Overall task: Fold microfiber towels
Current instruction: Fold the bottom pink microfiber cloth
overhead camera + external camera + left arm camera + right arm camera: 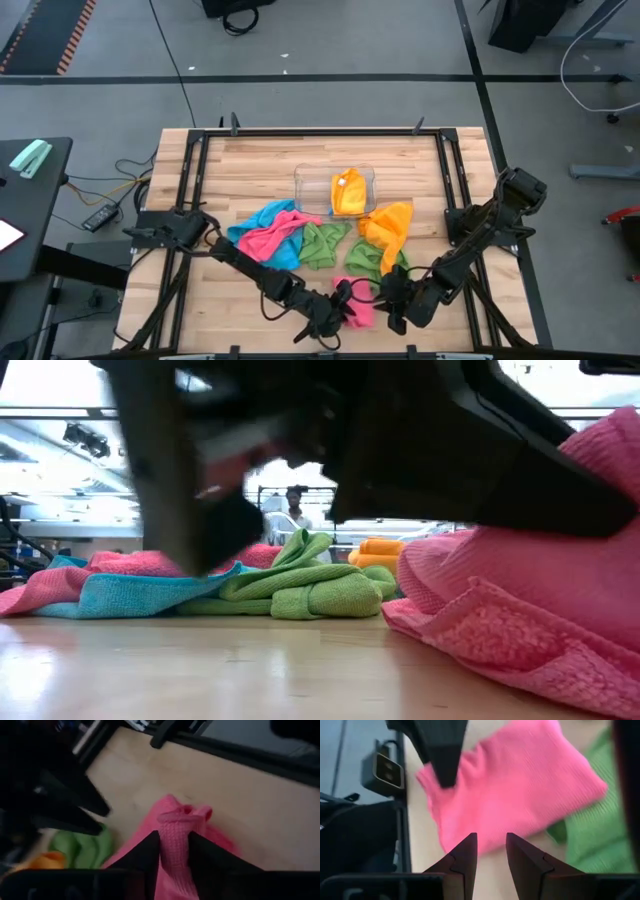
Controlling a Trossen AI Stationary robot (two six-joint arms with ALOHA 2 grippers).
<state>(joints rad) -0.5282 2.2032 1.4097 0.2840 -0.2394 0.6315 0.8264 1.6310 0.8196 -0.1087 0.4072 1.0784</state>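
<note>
Left gripper [173, 851] jaws pinch pink towel [358, 310] at near edge, bunched, no clear long axis; right gripper [491, 851] jaws parted, empty.

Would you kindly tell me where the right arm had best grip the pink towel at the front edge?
Grip the free corner of the pink towel nearest the right gripper, coming straight ahead: that edge lies flat and clear of the left gripper, which pinches a raised fold.

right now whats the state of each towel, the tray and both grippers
pink towel: bunched, at the near edge
left gripper: pinching that pink towel
right gripper: slightly open, empty
clear plastic tray: holds a folded orange towel
blue, pink, green, orange pile: crumpled, unfolded
</note>
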